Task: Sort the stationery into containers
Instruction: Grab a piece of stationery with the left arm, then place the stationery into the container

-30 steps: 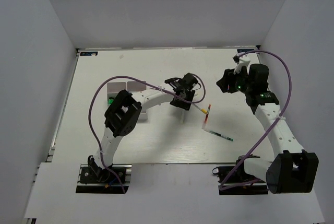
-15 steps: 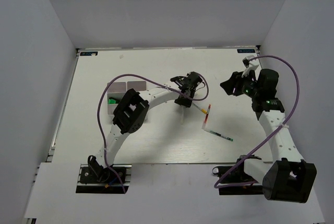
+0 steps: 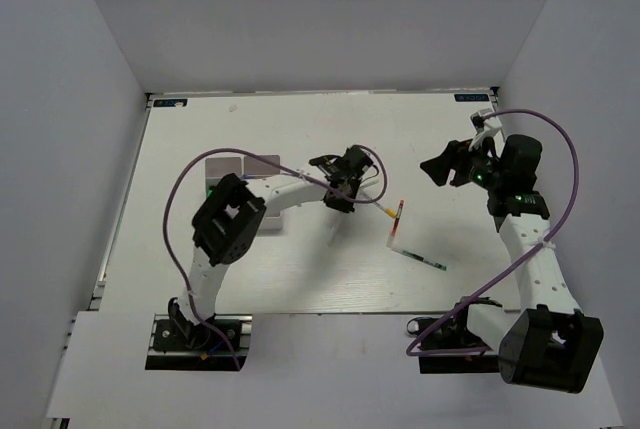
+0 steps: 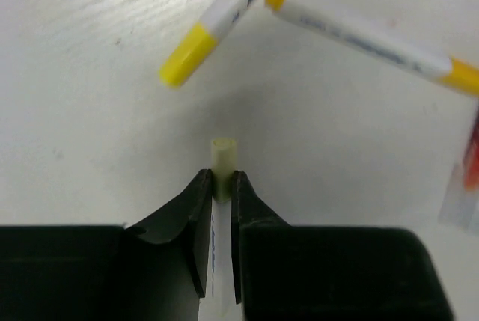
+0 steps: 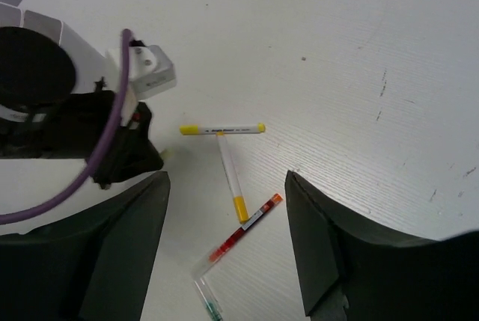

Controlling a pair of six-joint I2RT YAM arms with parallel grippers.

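My left gripper (image 3: pixel 338 195) is shut on a thin white pen (image 4: pixel 221 158); its pale yellow tip sticks out between the jaws just above the table. Two white pens with yellow caps (image 4: pixel 224 7) (image 4: pixel 367 37) lie just beyond it. In the right wrist view they form a T (image 5: pixel 222 127) (image 5: pixel 231 177), with a red pen (image 5: pixel 245 228) and a clear green-tipped pen (image 5: pixel 206 298) nearer. My right gripper (image 5: pixel 228 254) hangs open and empty high above them. The white tray (image 3: pixel 240 163) sits at the left, partly hidden by the left arm.
A green item (image 3: pixel 212 190) lies in a tray compartment. The red pen (image 3: pixel 398 219) and the clear pen (image 3: pixel 420 257) lie right of the middle of the table. White walls stand on three sides. A purple cable loops over each arm.
My left gripper has shifted a little left and toward the tray with the white pen. My right arm has drawn back to the right, its gripper still open.
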